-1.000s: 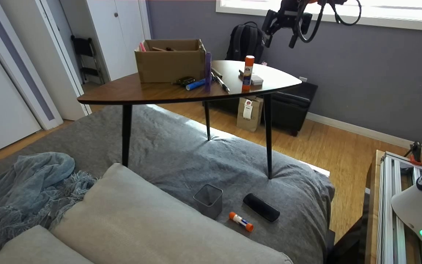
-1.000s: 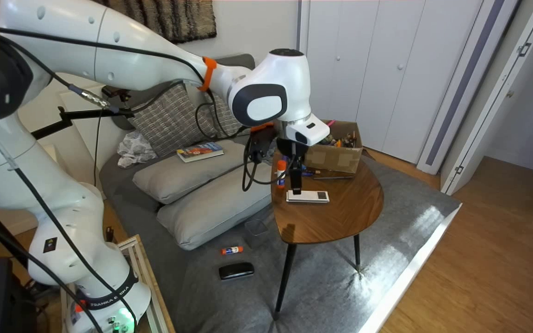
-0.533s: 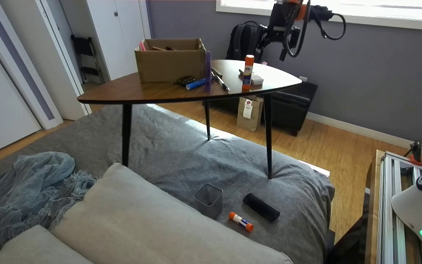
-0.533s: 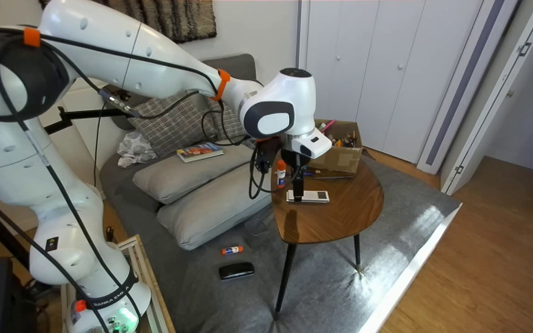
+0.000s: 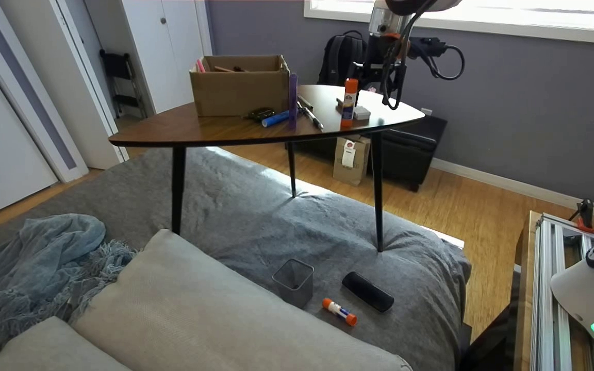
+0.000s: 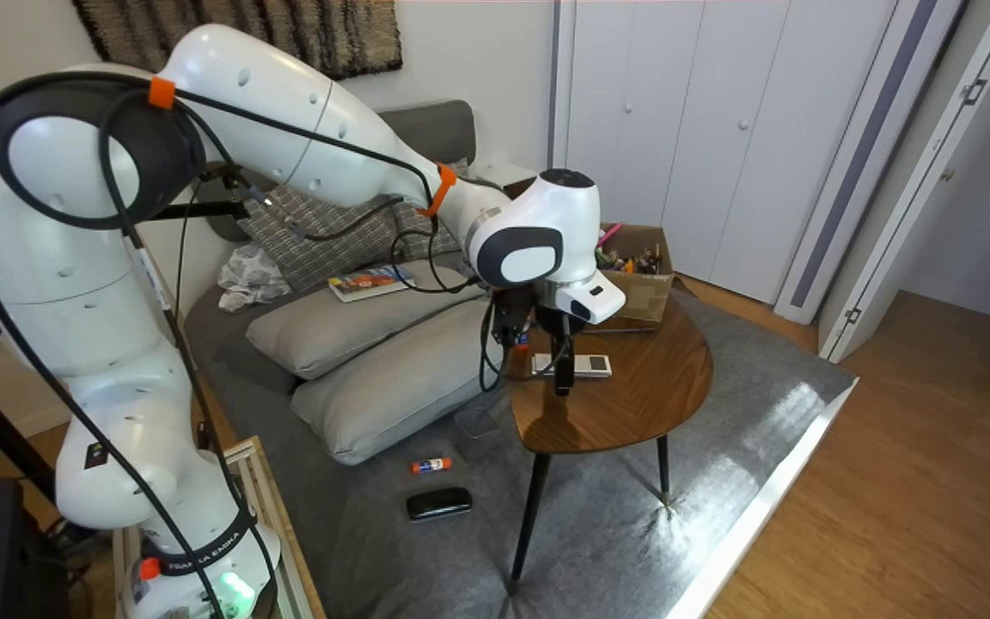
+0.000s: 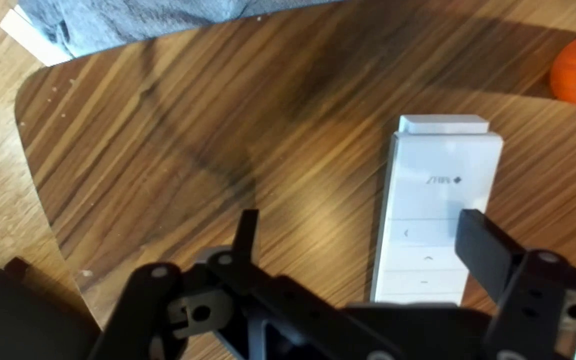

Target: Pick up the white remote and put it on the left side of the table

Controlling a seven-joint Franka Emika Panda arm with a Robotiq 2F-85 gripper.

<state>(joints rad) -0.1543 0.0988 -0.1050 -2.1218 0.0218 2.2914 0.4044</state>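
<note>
The white remote [image 7: 433, 200] lies flat on the brown wooden table [image 7: 308, 165]. It also shows in an exterior view [image 6: 594, 365], partly behind the gripper, and in an exterior view [image 5: 362, 113] behind a glue stick. A white block edge shows at its far end; I cannot tell if it lies under it. My gripper [image 7: 359, 212] is open and empty, above the table and the remote. In the wrist view the right finger [image 7: 488, 250] overlaps the remote's right edge, and the left finger [image 7: 246, 235] is over bare wood. The gripper [image 6: 564, 389] points down in an exterior view.
An upright orange-capped glue stick [image 7: 575, 70] stands close to the remote. A cardboard box [image 5: 243, 93], a purple upright object [image 5: 293, 100], a blue object [image 5: 275, 119] and pens [image 5: 313, 117] are on the table too. The table's rounded edge [image 7: 30, 130] shows at the wrist view's left.
The arm has come down towards the tabletop and moved out over the remote. The remote and other objects have not moved.
</note>
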